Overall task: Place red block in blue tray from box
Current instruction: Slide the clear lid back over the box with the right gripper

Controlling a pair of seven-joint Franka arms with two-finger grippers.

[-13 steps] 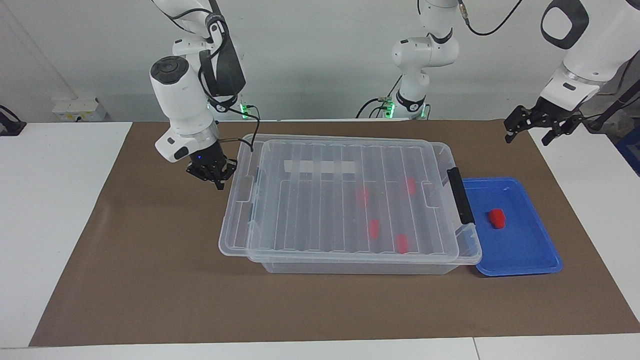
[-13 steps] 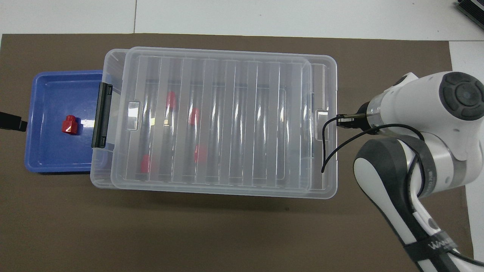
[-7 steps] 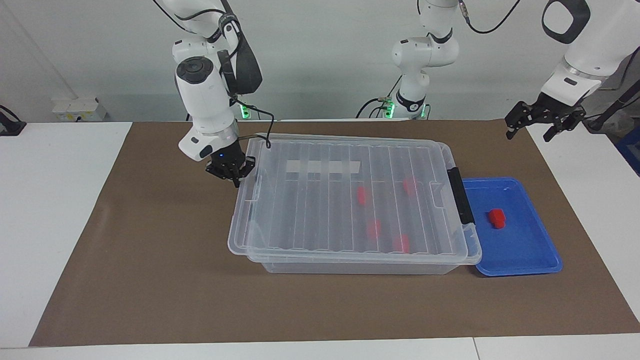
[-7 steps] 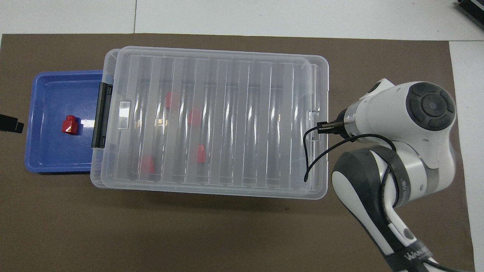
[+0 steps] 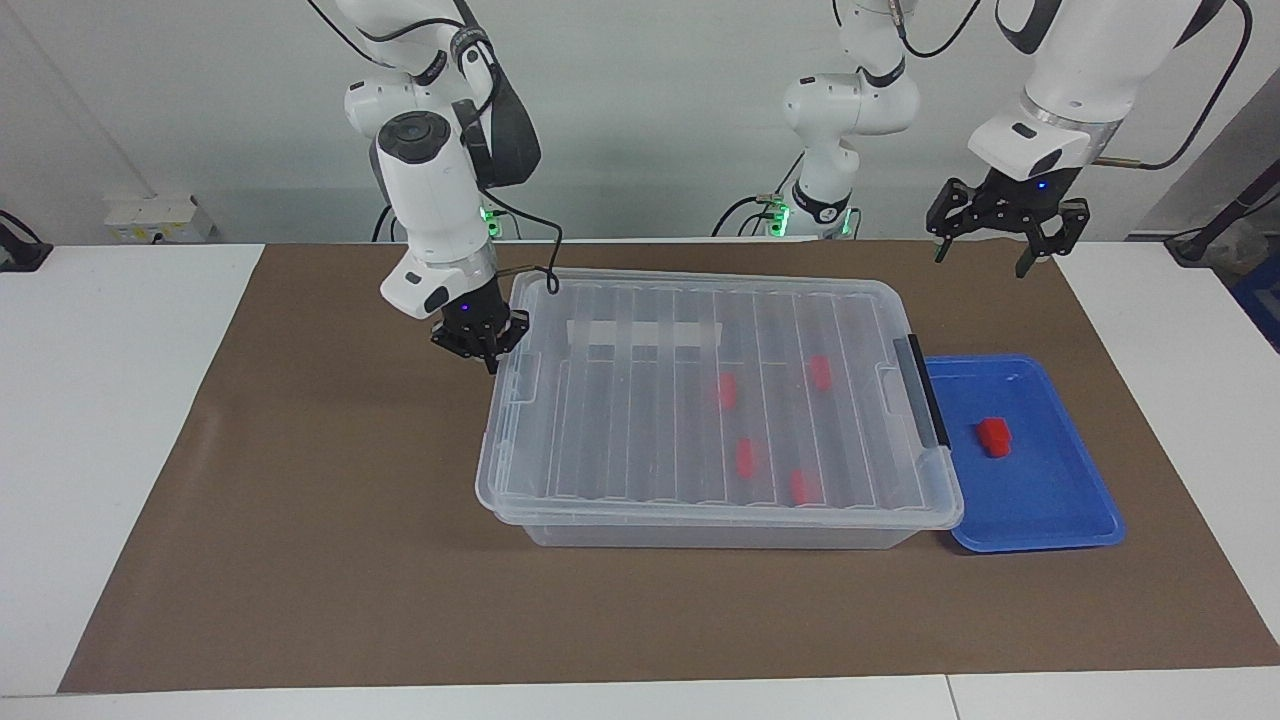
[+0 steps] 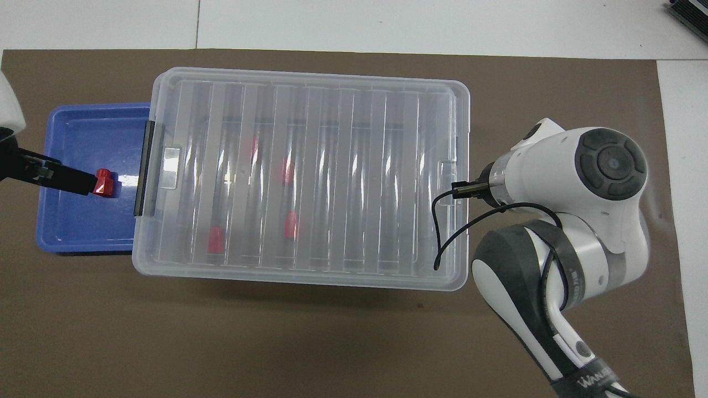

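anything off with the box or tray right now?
Nothing stands out. The lid sits square on the box, one red block lies in the blue tray, and four more show inside the box. The tray's edge is tucked under the box rim at the latch handle.

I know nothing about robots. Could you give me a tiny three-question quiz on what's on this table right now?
1. True or false: the ribbed clear lid covers the large clear plastic box.
2. How many small red plastic blocks show through that lid?
3. Where does the fifth small red block lie? A) on the brown mat B) in the shallow blue plastic tray C) in the left hand

Key: 1 true. 2 four. 3 B; the shut right hand is at the lid's end, and the left hand is open.
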